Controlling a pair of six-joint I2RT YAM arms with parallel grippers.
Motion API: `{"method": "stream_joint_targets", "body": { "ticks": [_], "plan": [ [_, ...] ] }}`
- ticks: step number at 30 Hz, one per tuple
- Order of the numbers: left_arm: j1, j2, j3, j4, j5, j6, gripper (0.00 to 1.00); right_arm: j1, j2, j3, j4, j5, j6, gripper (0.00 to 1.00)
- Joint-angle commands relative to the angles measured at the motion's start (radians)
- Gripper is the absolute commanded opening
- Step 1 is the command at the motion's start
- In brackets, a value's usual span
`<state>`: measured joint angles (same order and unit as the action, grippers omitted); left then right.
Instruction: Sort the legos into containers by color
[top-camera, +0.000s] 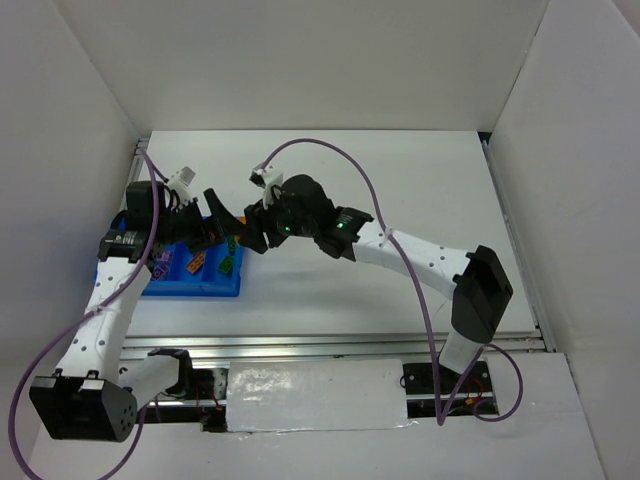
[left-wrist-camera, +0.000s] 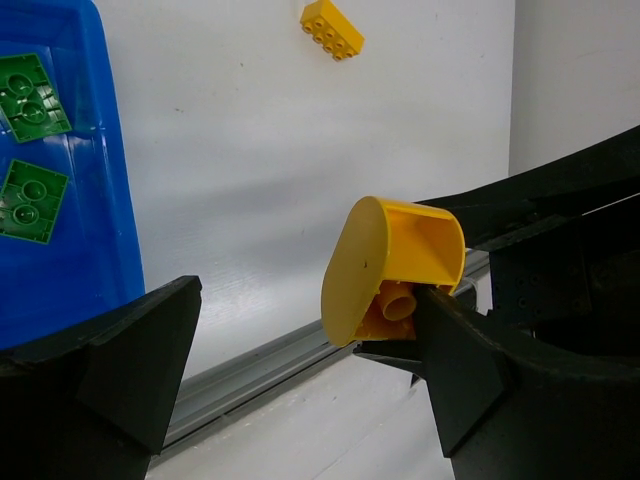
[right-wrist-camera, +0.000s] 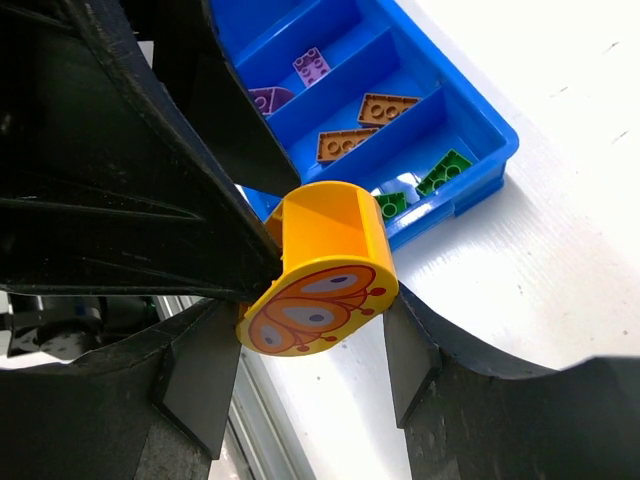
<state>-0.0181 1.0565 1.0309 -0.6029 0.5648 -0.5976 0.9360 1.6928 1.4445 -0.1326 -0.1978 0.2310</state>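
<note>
Though the tray (right-wrist-camera: 483, 118) holds sorted legos (right-wrist-camera: 347, 143), your right hand (right-wrist-camera: 306, 352) grips a butterfly brick (right-wrist-camera: 325, 270), left hand (left-wrist-camera: 300, 372) wide, and one yellow brick (left-wrist-camera: 331, 28) lies unsorted on the bench (left-wrist-camera: 250, 180).

The left arm (top-camera: 98, 325) and right arm (top-camera: 420, 262) share white link shells dotted with small dark screw holes, joined by boxy black joint housings (top-camera: 487, 288). A thin purple cable (top-camera: 365, 180) runs along each (in loose loops). Small green lights (top-camera: 340, 226) glow on the right arm's black wrist. The fingers (left-wrist-camera: 135, 365) are matte black and wedge-shaped.
</note>
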Motion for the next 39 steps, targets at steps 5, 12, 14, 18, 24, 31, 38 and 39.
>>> {"method": "stream_joint_targets", "body": {
  "ticks": [5, 12, 14, 18, 24, 31, 38, 39],
  "plan": [
    [-0.017, -0.039, 0.061, 0.008, 0.098, 0.018, 0.99, -0.002, -0.022, -0.053, 0.09, 0.076, 0.041, 0.0],
    [-0.017, -0.041, 0.067, -0.001, 0.096, 0.033, 1.0, -0.029, -0.067, -0.104, 0.094, 0.175, 0.083, 0.0],
    [-0.017, -0.041, 0.06, 0.008, 0.105, 0.032, 1.0, -0.032, -0.074, -0.111, 0.108, 0.146, 0.082, 0.0],
    [-0.017, -0.039, 0.031, 0.063, 0.145, 0.006, 1.0, -0.032, -0.096, -0.145, 0.136, -0.006, 0.056, 0.0],
    [-0.016, -0.023, 0.026, 0.046, 0.119, 0.012, 0.99, -0.032, -0.151, -0.203, 0.255, -0.113, 0.044, 0.0],
    [-0.017, -0.023, 0.015, 0.083, 0.147, -0.019, 0.98, -0.016, -0.142, -0.202, 0.274, -0.198, 0.018, 0.0],
    [-0.017, -0.021, 0.009, 0.091, 0.164, -0.022, 0.96, 0.009, -0.082, -0.101, 0.209, -0.112, 0.01, 0.0],
    [-0.017, -0.024, 0.011, 0.091, 0.162, -0.019, 0.95, 0.009, -0.079, -0.093, 0.202, -0.082, 0.014, 0.0]
  ]
}}
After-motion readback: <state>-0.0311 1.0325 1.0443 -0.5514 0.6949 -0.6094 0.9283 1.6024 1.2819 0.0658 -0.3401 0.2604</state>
